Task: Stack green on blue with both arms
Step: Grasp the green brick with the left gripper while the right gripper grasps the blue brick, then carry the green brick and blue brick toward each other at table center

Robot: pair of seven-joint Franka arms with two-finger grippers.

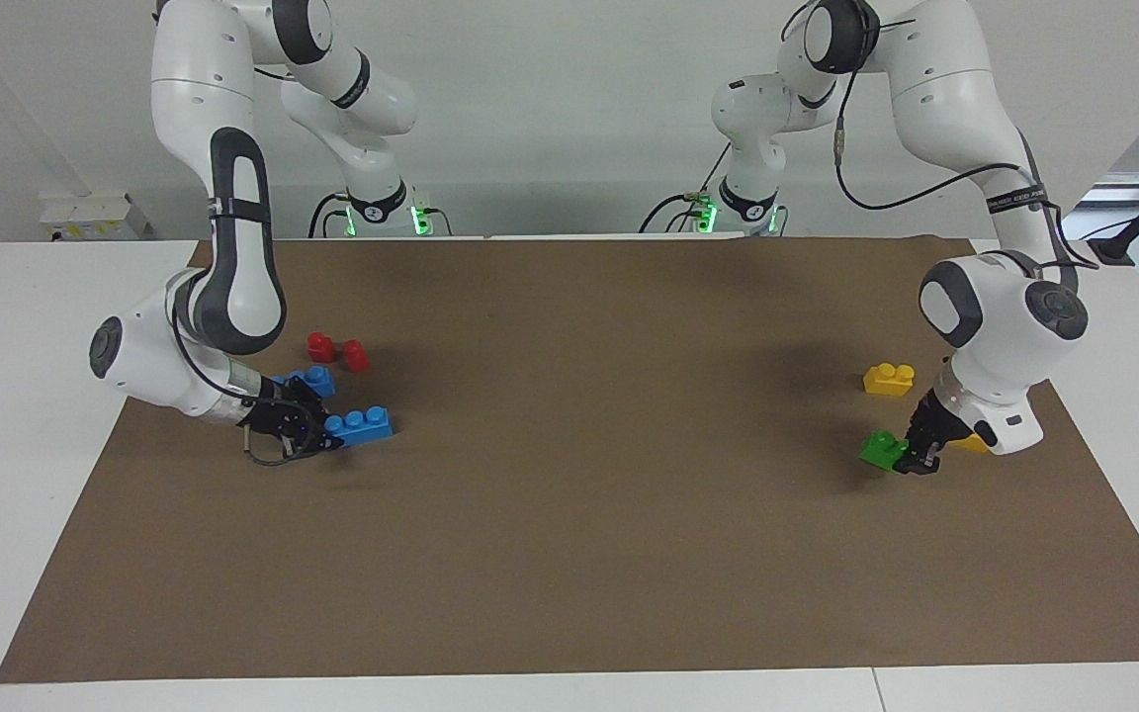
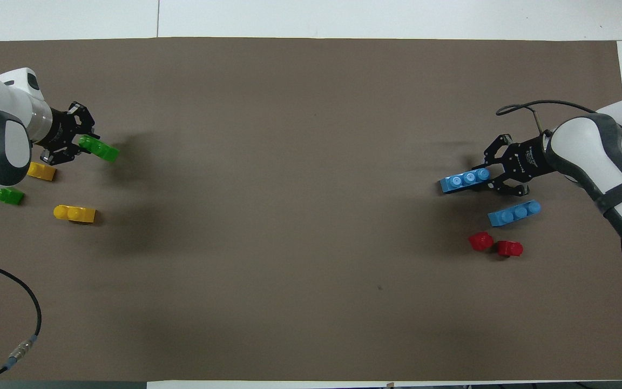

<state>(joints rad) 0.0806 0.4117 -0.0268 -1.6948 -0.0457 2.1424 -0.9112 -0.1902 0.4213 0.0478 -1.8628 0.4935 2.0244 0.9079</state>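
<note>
My right gripper is shut on one end of a blue three-stud brick, held slightly tilted low over the brown mat. The second blue brick lies on the mat beside it, nearer to the robots. My left gripper is shut on one end of a green two-stud brick, low over the mat at the left arm's end. The second green brick lies nearer to the robots, hidden by the left arm in the facing view.
Two small red pieces lie near the second blue brick. One yellow brick lies near the left gripper; another yellow brick lies under the left wrist. A black cable crosses the mat's corner.
</note>
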